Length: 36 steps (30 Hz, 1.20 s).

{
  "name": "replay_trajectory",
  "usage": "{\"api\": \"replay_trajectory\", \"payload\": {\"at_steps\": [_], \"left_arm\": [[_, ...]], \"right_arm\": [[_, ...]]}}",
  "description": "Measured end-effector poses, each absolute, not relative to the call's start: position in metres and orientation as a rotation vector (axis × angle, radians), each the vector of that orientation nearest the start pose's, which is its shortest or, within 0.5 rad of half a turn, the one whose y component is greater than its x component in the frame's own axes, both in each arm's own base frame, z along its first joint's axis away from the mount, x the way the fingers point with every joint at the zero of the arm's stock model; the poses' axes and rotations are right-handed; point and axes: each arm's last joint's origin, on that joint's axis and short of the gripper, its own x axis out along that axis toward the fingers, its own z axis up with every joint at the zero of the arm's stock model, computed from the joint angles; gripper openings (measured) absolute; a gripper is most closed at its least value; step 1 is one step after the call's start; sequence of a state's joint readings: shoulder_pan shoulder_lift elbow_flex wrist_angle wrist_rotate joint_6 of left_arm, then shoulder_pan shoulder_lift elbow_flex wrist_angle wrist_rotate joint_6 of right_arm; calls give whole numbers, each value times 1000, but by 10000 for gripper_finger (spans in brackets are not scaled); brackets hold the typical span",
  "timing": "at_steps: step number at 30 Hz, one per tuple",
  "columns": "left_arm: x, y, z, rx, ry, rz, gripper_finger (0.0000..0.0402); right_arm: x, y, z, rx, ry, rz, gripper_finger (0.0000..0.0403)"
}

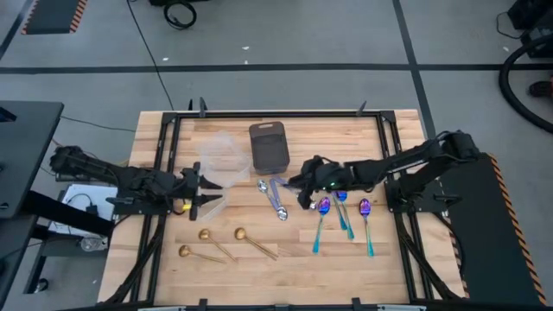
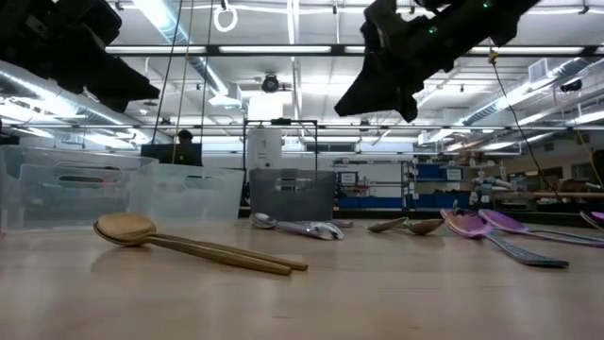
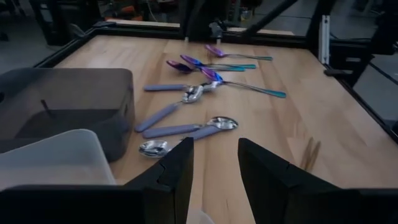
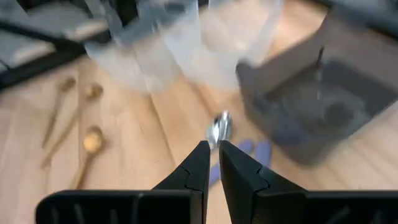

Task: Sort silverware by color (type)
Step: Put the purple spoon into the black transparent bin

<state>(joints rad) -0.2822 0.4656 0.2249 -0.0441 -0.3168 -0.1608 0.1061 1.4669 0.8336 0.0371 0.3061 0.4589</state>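
The right gripper (image 1: 304, 192) hangs above the tabletop (image 1: 285, 268) near its middle, raised clear of the wood. Its jaws are nearly together, with only a thin slit between them, and they clamp nothing. In the right wrist view a silver spoon (image 4: 219, 129) lies directly ahead of the jaw tips, bowl away from them, with pale handles nearer the jaws. The dark grey tray (image 4: 323, 112) sits ahead and to one side of these jaws; the clear tubs (image 4: 186, 43) stand farther ahead. The gold spoons (image 4: 87, 143) lie well off to the other side.

The left gripper (image 1: 207, 193) waits at the left part of the tabletop, just beside the clear tubs (image 1: 220, 160). Its jaws stand apart and hold nothing. In the left wrist view the silver spoons (image 3: 186, 127) lie just ahead of these jaws, and the purple-bowled spoons (image 3: 217, 65) with teal handles lie farther ahead, near the right arm.

Spoon locations in the high view:
- Silver spoons (image 1: 274, 199): just beside the right jaws, toward the left arm, in front of the tray (image 1: 269, 147).
- Purple-bowled spoons (image 1: 343, 212): on the other side of the right jaws, under the right arm's forearm, handles pointing at the front edge.
- Gold spoons (image 1: 226, 242): near the front edge, closer to the left jaws, well apart from the other groups.
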Motion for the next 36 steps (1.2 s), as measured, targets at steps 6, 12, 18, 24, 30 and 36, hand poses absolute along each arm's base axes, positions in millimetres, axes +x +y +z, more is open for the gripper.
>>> {"api": "replay_trajectory", "payload": {"at_steps": [6,12,18,24,30,36], "left_arm": [[125,-27,195,-76,267,53,133],[125,-27,196,-84,262,55,133],[125,-27,197,-91,253,56,133],[126,-27,197,-92,250,59,133],[125,-26,197,-85,243,111,133],[126,-25,198,-85,237,118,133]], "right_arm": [[325,32,217,336,728,-377,46],[341,41,218,362,800,-366,46],[347,49,205,443,847,-294,46],[342,50,200,491,903,-335,53],[341,60,200,472,900,-328,76],[341,62,201,459,881,-349,109]]}}
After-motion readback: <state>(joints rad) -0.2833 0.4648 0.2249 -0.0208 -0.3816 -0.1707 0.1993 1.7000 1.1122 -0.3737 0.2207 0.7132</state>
